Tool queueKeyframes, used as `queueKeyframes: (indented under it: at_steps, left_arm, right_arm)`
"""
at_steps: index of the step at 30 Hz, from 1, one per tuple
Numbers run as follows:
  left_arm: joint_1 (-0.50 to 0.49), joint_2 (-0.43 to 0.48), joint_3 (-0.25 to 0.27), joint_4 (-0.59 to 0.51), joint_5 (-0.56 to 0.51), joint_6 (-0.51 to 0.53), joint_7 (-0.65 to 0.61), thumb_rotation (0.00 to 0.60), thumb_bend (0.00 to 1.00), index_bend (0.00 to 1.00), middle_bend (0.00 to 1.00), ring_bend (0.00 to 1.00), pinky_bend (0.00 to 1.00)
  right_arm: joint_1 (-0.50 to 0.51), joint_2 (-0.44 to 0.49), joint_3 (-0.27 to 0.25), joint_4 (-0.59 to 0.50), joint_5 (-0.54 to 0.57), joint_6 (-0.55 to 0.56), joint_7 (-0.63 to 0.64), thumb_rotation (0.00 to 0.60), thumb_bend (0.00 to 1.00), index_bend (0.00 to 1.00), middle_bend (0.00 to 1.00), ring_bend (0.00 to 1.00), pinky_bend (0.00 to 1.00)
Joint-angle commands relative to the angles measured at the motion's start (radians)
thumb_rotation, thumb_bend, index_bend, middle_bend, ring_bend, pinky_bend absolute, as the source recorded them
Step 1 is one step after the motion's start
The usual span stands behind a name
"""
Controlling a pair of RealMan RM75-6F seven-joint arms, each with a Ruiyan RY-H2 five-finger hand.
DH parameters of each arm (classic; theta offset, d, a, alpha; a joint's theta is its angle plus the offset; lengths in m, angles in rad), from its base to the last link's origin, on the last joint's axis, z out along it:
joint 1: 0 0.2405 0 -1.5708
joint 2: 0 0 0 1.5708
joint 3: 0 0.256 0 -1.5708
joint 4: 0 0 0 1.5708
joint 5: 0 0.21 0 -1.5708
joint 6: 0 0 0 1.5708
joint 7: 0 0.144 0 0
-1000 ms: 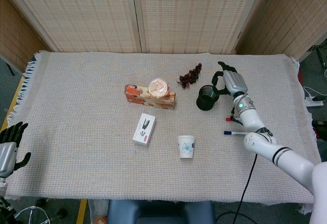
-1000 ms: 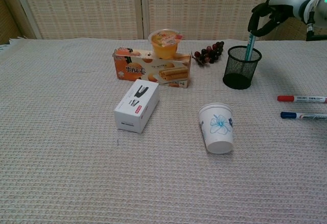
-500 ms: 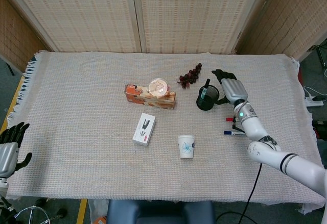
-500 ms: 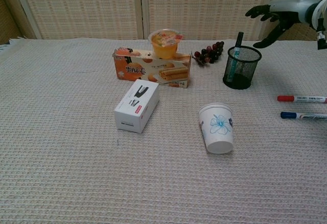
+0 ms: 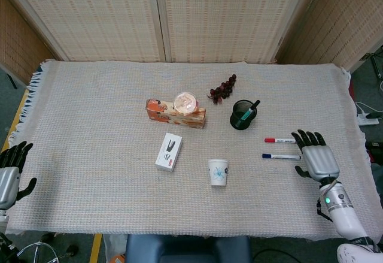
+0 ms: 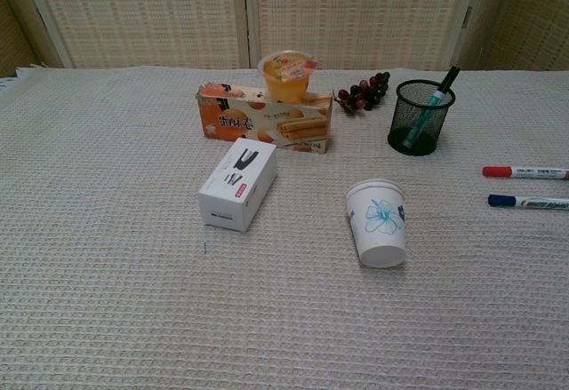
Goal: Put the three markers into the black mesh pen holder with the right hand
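With one marker in the pen holder, the right robot hand, fingers spread and empty, has yet to pinch the red marker.

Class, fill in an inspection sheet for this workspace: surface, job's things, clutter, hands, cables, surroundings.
Surface: table under a woven cloth.
Job's things: teal marker leaning in the holder; red marker and blue marker lying on the cloth.
Clutter: snack box, jelly cup, grapes, white box, paper cup.
Hands: right hand open beside the loose markers; left hand open at the table's edge.
Cables: one near the right arm.
Surroundings: woven screens.
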Motion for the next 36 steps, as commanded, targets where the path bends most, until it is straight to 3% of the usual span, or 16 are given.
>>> queueKeyframes:
  at_steps: [1,12,18,36]
  left_arm:
    - [0.0,0.001,0.0,0.0,-0.001,-0.003,-0.001,0.6,0.32,0.01,0.0,0.0,0.05]
    - [-0.001,0.003,-0.001,-0.001,-0.011,-0.011,0.005,0.6,0.32,0.01,0.0,0.0,0.05]
    - [0.002,0.007,-0.002,-0.003,-0.01,-0.005,-0.002,0.6,0.32,0.01,0.0,0.0,0.05]
    - [0.0,0.009,-0.002,-0.005,-0.015,-0.015,0.0,0.6,0.32,0.01,0.0,0.0,0.05]
  right_arm:
    - [-0.019,-0.056,-0.009,0.138,0.046,-0.078,0.033,0.6,0.22,0.12,0.0,0.02,0.0]
    - [0.061,-0.193,0.069,0.304,0.016,-0.207,0.06,0.6,0.22,0.41,0.0,0.06,0.0]
    - [0.104,-0.235,0.104,0.317,0.003,-0.238,0.052,0.6,0.22,0.44,0.0,0.06,0.0]
    - [0.131,-0.303,0.093,0.403,0.07,-0.3,-0.021,0.6,0.22,0.44,0.0,0.06,0.0]
